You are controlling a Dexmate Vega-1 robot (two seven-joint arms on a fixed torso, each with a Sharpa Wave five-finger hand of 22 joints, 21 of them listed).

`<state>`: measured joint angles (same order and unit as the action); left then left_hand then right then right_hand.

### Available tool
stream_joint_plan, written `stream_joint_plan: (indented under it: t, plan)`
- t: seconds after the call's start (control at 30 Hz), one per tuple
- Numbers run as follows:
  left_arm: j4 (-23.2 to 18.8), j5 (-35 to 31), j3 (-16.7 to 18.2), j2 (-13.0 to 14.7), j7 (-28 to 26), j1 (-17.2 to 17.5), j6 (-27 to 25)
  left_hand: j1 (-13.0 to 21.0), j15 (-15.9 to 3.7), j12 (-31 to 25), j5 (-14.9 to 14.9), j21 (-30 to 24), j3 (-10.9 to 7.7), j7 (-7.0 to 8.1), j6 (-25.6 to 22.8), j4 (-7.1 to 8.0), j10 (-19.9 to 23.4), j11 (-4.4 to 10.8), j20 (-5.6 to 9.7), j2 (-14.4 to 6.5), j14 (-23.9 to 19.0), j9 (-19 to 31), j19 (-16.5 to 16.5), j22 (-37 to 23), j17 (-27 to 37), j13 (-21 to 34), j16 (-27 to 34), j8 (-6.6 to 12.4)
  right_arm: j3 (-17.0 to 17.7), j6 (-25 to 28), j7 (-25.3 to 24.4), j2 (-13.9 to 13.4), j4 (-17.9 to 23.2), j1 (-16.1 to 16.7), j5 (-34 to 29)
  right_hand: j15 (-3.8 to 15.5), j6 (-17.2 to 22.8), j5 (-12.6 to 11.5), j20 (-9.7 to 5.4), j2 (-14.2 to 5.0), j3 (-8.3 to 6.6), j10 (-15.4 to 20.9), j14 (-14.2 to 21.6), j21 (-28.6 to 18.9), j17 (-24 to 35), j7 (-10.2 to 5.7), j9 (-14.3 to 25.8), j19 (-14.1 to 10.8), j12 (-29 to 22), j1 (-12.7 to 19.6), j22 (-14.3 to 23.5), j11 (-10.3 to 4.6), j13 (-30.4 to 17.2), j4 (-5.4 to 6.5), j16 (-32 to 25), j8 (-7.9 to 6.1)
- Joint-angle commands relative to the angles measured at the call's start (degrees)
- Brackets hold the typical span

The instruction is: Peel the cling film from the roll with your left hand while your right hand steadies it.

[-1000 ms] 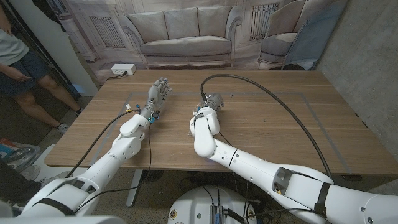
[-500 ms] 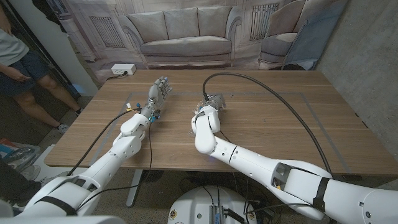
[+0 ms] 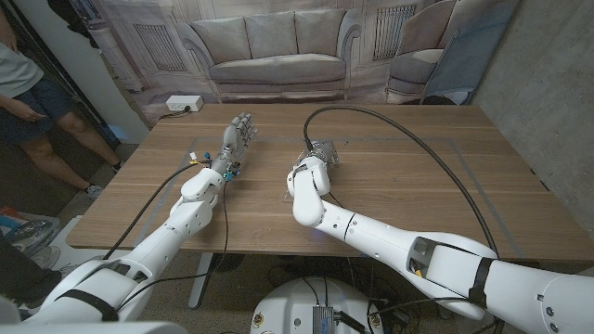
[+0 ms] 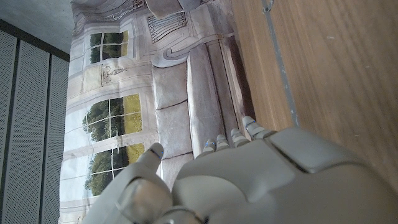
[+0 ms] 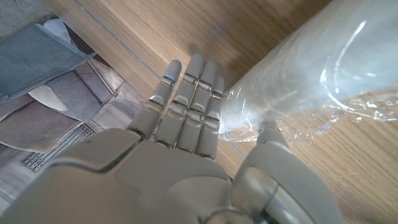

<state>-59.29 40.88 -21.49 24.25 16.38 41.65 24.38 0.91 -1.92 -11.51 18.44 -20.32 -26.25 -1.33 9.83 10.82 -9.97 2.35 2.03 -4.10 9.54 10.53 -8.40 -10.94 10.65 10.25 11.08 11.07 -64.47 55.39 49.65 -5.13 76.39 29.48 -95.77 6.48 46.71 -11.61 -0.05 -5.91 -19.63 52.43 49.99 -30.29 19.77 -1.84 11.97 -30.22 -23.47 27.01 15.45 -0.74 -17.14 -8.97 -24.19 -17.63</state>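
Since the earlier frames the right arm has pushed a little farther toward the table's [image 3: 408,199] far edge; the left arm has kept its place. The right hand [image 5: 186,124], fingers straight and together, lies against the end of the cling film roll [image 5: 311,74], mid-table. The left hand [image 3: 239,133] is open, fingers straight, holding nothing, toward the far left edge.

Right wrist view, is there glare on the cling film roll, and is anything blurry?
In the right wrist view, the cling film roll shows bright white glare along its wrap; the right hand, close to the lens, looks soft. The head view is evenly lit and sharp.
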Motion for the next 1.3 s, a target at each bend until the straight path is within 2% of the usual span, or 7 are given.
stream_joint_plan:
  t: [0.03, 0.23, 0.3, 0.37, 0.77, 1.13, 1.3]
  plan:
    - [0.18, -0.03, -0.15, -0.11, 0.11, -0.36, -0.33, 0.32, -0.17, 0.05, 0.21, 0.04, -0.06, 0.15, 10.53, -0.09, -7.88, -0.22, 1.33, -5.89, 8.8, 0.29, 0.06, 0.03, 0.16, 0.2, -0.27, 0.03, -1.83, 0.84, 0.91, -0.96, -0.35, -1.32, 1.67, 3.09, 3.02, 0.47, -0.47, -3.34, -2.65, 0.57, -0.24, -0.91, 1.76, -1.73, -0.13, 0.44, -0.6, 6.06, 0.55, -0.71, -0.75, -1.23, -1.52, -0.83]
    - [0.61, -0.1, -0.27, -0.17, 0.6, -0.77, -0.26, 0.33, -0.2, 0.07, 0.2, 0.08, -0.03, 0.14, 10.55, -0.11, -7.93, -0.43, 1.34, -5.85, 8.82, 0.28, 0.05, 0.03, 0.15, 0.2, -0.29, 0.01, -1.71, 2.09, -2.93, -1.76, 1.11, -0.47, 3.03, 4.0, 7.53, 0.67, -1.06, -5.35, -6.1, 2.07, 0.38, -2.18, 2.13, -3.37, -0.25, 0.74, -1.57, 12.12, 1.15, -1.25, -1.46, -1.33, -2.18, -1.95]
    - [0.54, -0.2, -0.28, -0.21, 0.47, -0.79, -0.16, 0.34, -0.21, 0.07, 0.19, 0.1, -0.02, 0.14, 10.54, -0.11, -7.94, -0.46, 1.36, -5.84, 8.82, 0.28, 0.05, 0.03, 0.15, 0.2, -0.29, 0.01, -1.8, 2.63, -4.37, -2.11, 1.69, -0.11, 3.0, 4.71, 10.73, 0.74, -1.8, -5.64, -7.89, 3.89, 1.49, -3.38, 2.31, -2.98, -0.17, 0.26, -2.59, 14.47, 1.6, -1.63, -1.99, -0.59, -2.61, -2.97]
    - [0.5, -0.13, -0.29, -0.28, 0.46, -0.86, -0.3, 0.34, -0.19, 0.06, 0.19, 0.11, 0.0, 0.13, 10.55, -0.12, -7.89, -0.51, 1.35, -5.82, 8.78, 0.28, 0.06, 0.03, 0.15, 0.2, -0.27, 0.0, -1.62, 2.78, -5.05, -2.55, 2.59, 0.12, 3.25, 5.01, 11.21, 0.78, -2.06, -5.65, -8.33, 4.0, 1.67, -3.79, 2.65, -2.98, 0.04, 0.09, -2.73, 15.2, 1.76, -1.87, -2.16, -0.53, -2.88, -3.2]
    - [0.58, -0.33, -0.62, -0.33, 1.02, -1.37, -0.5, 0.36, -0.12, 0.09, 0.14, 0.22, 0.14, 0.21, 10.58, -0.15, -7.98, -0.09, 1.36, -5.7, 8.83, 0.27, 0.1, 0.04, 0.14, 0.2, -0.31, -0.02, 2.28, 5.02, -20.04, -5.12, 9.39, 4.43, 8.33, 4.97, 11.4, 0.8, -1.96, -5.48, -9.86, 4.52, 2.49, -5.23, 1.48, -2.7, 0.91, -0.47, -3.25, 16.22, 2.28, -1.99, -2.72, 0.4, -1.99, -3.61]
    - [0.45, -0.27, -0.67, -0.07, 1.18, -1.39, -1.02, 0.39, -0.15, 0.03, 0.1, 0.31, 0.24, 0.24, 10.53, -0.18, -7.8, -0.31, 1.25, -5.66, 8.77, 0.27, 0.18, 0.04, 0.12, 0.2, -0.31, -0.01, 4.44, 6.27, -28.34, -6.48, 12.74, 5.83, 16.62, 3.99, 10.15, 0.0, -1.47, -4.42, -13.1, 0.04, 1.63, -10.0, -2.61, -0.71, 2.99, -6.55, -1.53, 17.12, 2.22, -1.62, -2.93, 1.35, 2.68, -4.42]
    - [0.54, -0.18, -0.56, -0.24, 1.13, -1.38, -0.75, 0.39, -0.17, 0.02, 0.09, 0.35, 0.29, 0.25, 10.5, -0.19, -7.75, -0.19, 1.18, -5.62, 8.74, 0.27, 0.18, 0.04, 0.11, 0.2, -0.3, 0.0, 5.39, 6.27, -32.43, -7.45, 14.84, 6.29, 21.26, 4.05, 10.01, -0.41, -0.97, -4.19, -13.91, 0.41, 2.67, -11.16, -3.56, -0.13, 3.81, -8.9, -1.22, 16.95, 1.29, -1.57, -2.45, 1.72, 3.42, -5.16]
